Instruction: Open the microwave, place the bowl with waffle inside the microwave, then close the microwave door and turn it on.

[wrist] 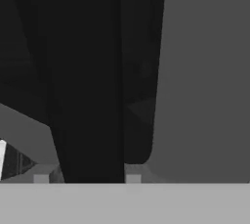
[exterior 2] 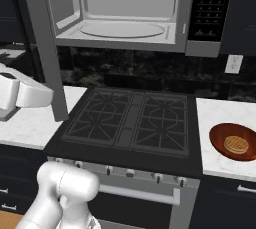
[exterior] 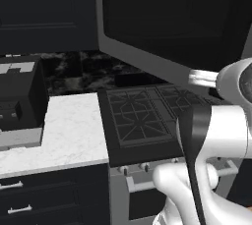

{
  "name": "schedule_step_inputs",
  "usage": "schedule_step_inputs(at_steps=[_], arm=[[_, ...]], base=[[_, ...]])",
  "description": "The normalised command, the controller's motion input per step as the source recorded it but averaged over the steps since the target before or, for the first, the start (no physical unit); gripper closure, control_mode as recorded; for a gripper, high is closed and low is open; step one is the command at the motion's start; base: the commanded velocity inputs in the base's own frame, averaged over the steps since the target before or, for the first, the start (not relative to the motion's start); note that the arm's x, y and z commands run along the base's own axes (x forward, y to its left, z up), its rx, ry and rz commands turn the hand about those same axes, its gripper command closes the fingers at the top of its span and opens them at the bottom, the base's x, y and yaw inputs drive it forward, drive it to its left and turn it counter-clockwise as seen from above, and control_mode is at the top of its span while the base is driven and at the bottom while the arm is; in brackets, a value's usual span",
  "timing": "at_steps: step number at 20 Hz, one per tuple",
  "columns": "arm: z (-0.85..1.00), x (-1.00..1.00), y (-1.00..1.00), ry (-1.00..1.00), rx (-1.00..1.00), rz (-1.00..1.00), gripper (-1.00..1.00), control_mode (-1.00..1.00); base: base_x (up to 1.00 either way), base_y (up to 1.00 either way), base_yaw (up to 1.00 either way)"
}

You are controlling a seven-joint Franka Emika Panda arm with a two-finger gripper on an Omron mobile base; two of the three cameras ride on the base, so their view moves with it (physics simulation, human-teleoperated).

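Observation:
The microwave (exterior 2: 120,8) hangs above the stove with its grey cavity and round turntable (exterior 2: 122,29) exposed and its dark control strip (exterior 2: 210,5) on the right. The microwave door (exterior: 167,17) is swung wide out to the left and appears edge-on in the right base view (exterior 2: 45,38). My gripper (exterior: 194,77) (exterior 2: 50,98) is at the door's lower outer edge. In the hand view the dark vertical handle (wrist: 88,81) runs between the fingertips of my gripper (wrist: 87,179), which is shut on it. The reddish-brown bowl (exterior 2: 234,142) with the waffle (exterior 2: 236,144) sits on the right counter, far from the gripper.
A black gas stove (exterior 2: 132,120) lies under the microwave. On the white marble counter (exterior: 74,130) to the left stands a black boxy appliance (exterior: 19,101). Dark cabinets (exterior: 44,13) hang at the upper left, and a wall outlet (exterior 2: 233,64) is behind the bowl.

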Motion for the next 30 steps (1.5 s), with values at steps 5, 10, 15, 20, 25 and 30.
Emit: schedule_step_inputs(at_steps=[5, 10, 15, 20, 25, 30], arm=[[0.05, -1.0, -0.56, 0.0, 0.51, 0.0, -1.0, -1.0], [-0.08, -1.0, -0.01, -0.06, 0.38, 0.0, -1.0, -1.0], [-0.53, -1.0, 0.47, 0.01, 0.08, -0.1, -1.0, -1.0], [-0.9, -1.0, 0.18, 0.02, 0.0, -0.11, -1.0, -1.0], [-0.35, -0.97, -0.24, 0.0, 0.19, -0.04, -1.0, -1.0], [0.49, -0.37, -0.95, -0.03, 0.4, 0.0, -1.0, -1.0]], base=[[0.0, 0.0, 0.0], [0.0, 0.0, 0.0], [0.0, 0.0, 0.0], [0.0, 0.0, 0.0], [0.0, 0.0, 0.0], [0.0, 0.0, 0.0]])
